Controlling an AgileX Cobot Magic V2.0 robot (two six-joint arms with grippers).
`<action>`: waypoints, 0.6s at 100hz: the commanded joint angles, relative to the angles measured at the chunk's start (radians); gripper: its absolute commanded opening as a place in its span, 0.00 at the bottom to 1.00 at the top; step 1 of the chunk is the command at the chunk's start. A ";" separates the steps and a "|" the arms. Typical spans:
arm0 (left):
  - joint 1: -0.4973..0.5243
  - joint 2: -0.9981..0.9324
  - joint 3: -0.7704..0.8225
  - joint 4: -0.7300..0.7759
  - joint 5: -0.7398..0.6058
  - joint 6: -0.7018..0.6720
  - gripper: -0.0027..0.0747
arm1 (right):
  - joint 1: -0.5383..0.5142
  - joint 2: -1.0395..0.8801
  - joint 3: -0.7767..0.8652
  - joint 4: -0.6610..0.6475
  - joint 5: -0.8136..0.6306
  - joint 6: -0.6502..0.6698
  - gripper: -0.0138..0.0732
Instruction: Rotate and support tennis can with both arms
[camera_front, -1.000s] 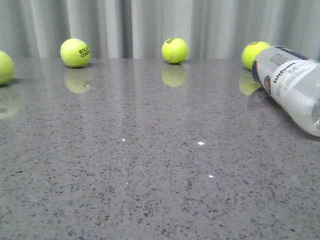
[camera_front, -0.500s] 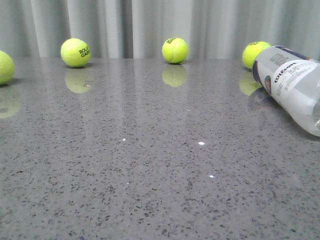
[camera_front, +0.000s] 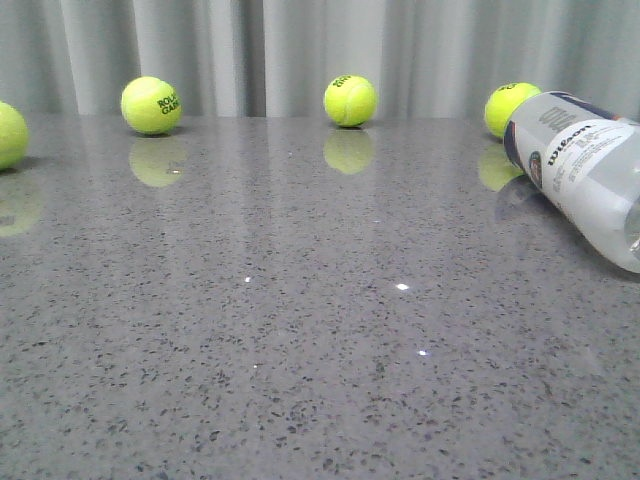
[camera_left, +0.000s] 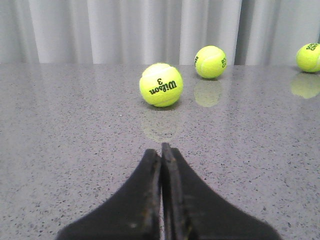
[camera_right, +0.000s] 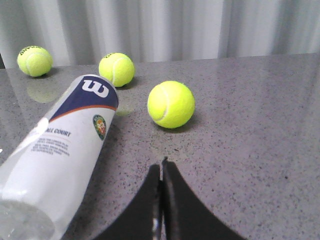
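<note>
Desk: grey speckled, unchanged over the last second.
Tennis can: lay on its side at the front view's right edge, unmoved, untouched.
Left end effector: pressed together, empty.
Right end effector: pressed together, apparently beside the can; task barely begun.

Tool: the left tool has its two black wedge fingers pressed together, tips touching, with nothing between them.
Desk: a grey speckled, glossy desk that reflects the balls.
Nearest ball: a yellow-green ball printed "Wilson 3" rests ahead of the fingertips, well apart from them.
Second ball: farther back, near the curtain.
Third ball: at the picture's edge, partly cut off.
Backdrop: a pale pleated curtain.
</note>
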 joint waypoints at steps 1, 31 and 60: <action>0.001 -0.037 0.047 -0.001 -0.076 -0.003 0.01 | 0.001 0.101 -0.104 -0.010 -0.054 -0.004 0.08; 0.001 -0.037 0.047 -0.001 -0.076 -0.003 0.01 | 0.001 0.373 -0.309 -0.010 0.026 -0.003 0.08; 0.001 -0.037 0.047 -0.001 -0.076 -0.003 0.01 | 0.001 0.533 -0.522 -0.009 0.290 -0.003 0.26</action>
